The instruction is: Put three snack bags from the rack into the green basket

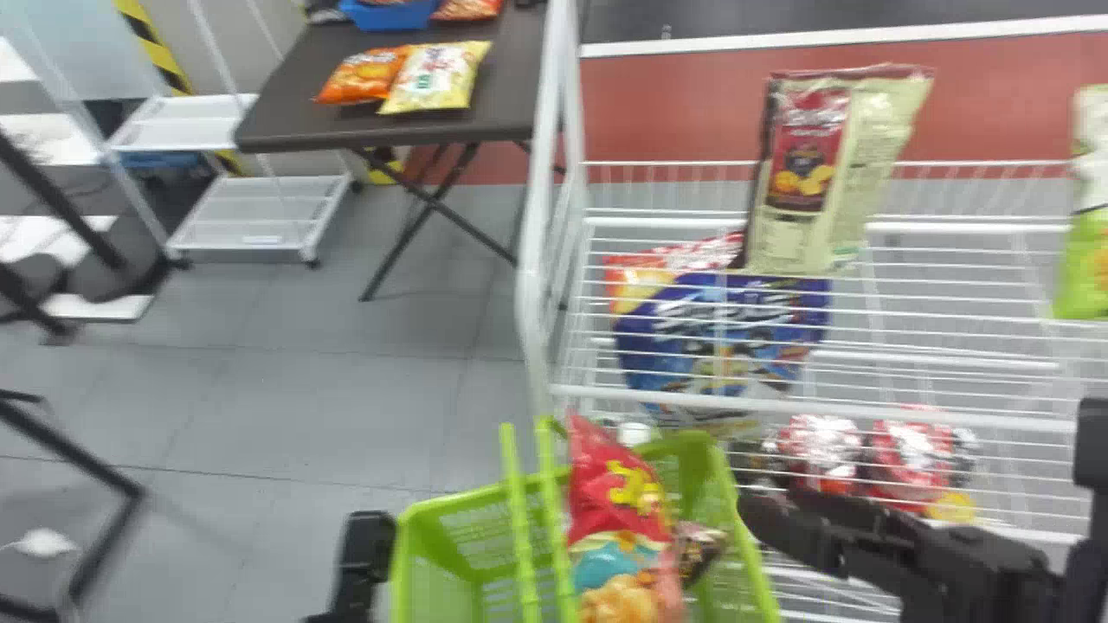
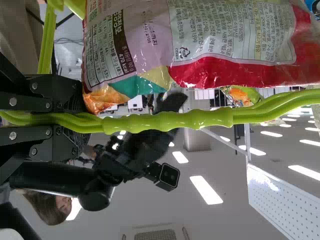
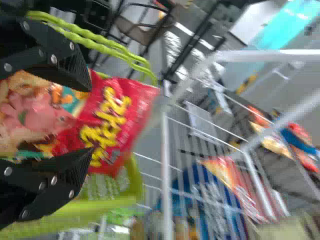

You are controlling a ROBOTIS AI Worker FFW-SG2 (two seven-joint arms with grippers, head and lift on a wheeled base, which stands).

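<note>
The green basket (image 1: 433, 528) is at the bottom of the head view, with a red snack bag (image 1: 616, 519) standing in it and a small dark packet (image 1: 699, 547) beside that bag. My left arm's dark gripper (image 1: 363, 554) is left of the basket; in the left wrist view the left gripper (image 2: 82, 120) is shut on the green handle (image 2: 170, 121), with the back of a snack bag (image 2: 225, 40) close alongside. My right gripper (image 1: 766, 519) is at the basket's right side. In the right wrist view the right gripper (image 3: 87, 120) stands open, the red bag (image 3: 112, 120) showing between and beyond its fingers.
The white wire rack (image 1: 935, 411) holds a blue bag (image 1: 718, 329), an upright beige bag (image 1: 801, 216) and red-and-silver bags (image 1: 909, 454) lower down. A green bag (image 1: 1089, 260) is at the far right. A dark table (image 1: 294, 104) with snacks stands behind left.
</note>
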